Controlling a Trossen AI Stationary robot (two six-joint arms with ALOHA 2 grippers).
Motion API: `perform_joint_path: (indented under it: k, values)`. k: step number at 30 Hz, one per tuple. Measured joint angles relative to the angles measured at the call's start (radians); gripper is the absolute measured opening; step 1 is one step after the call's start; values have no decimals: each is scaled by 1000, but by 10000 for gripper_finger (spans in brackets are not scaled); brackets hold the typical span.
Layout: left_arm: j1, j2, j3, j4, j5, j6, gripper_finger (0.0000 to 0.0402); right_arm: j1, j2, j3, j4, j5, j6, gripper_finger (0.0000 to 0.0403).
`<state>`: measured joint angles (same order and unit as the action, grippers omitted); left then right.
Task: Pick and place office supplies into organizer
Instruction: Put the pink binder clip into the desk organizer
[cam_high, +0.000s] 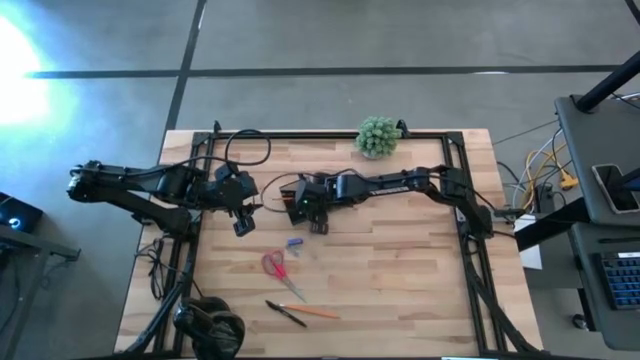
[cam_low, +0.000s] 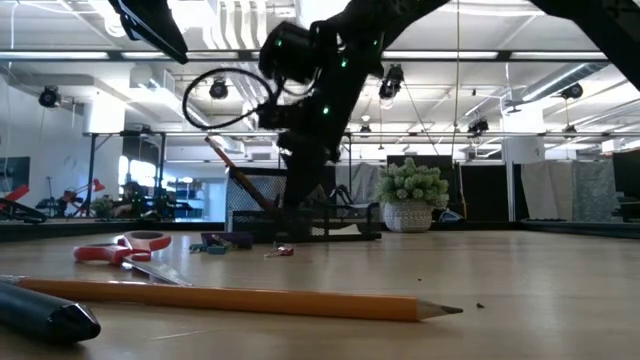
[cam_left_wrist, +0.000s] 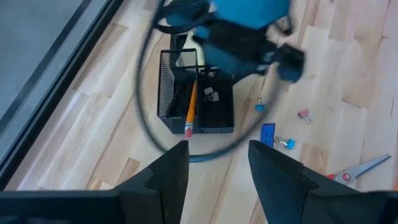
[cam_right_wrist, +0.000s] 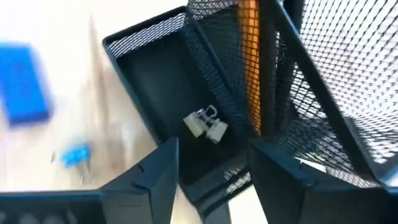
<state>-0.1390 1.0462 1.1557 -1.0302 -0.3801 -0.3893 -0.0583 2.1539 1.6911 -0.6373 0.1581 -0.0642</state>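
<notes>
Wooden table (cam_high: 400, 270), binder clip (cam_right_wrist: 205, 124) in organizer (cam_right_wrist: 161, 93), beneath open right hand (cam_right_wrist: 211, 174)

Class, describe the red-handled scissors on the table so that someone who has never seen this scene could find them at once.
Start at the black mesh organizer in the middle of the wooden table. Come toward the table's near edge, past a small blue item, to the red-handled scissors lying flat. Their red loop handles set them apart from the thin orange pencil and black pen nearer the edge.

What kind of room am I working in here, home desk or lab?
Likely a lab or open workshop: a concrete floor around the wooden table, exposed ceiling lights beyond it, and an equipment cart with loose cables beside the table.
</notes>
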Motion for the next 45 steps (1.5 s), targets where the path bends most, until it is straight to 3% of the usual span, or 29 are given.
perform_joint_path:
  k: [3,5,13,20,27,39,45]
  values:
    - [0,0,0,0,0,0,153,42,-43,0,-30,-20,-128,186]
    - [0,0,0,0,0,2,153,66,-62,-1,-54,-86,-212,184]
    - [0,0,0,-2,0,3,153,169,-72,-4,-83,-297,-318,167]
    - [0,0,0,-5,0,4,153,235,15,-12,-83,-296,-363,158]
    - [0,0,-1,-5,0,4,153,236,32,-11,-59,-226,-325,146]
    - [0,31,-2,-4,0,5,153,213,30,-20,-12,-260,-519,130]
    - [0,47,-2,-2,0,5,153,210,59,-30,39,-268,-539,128]
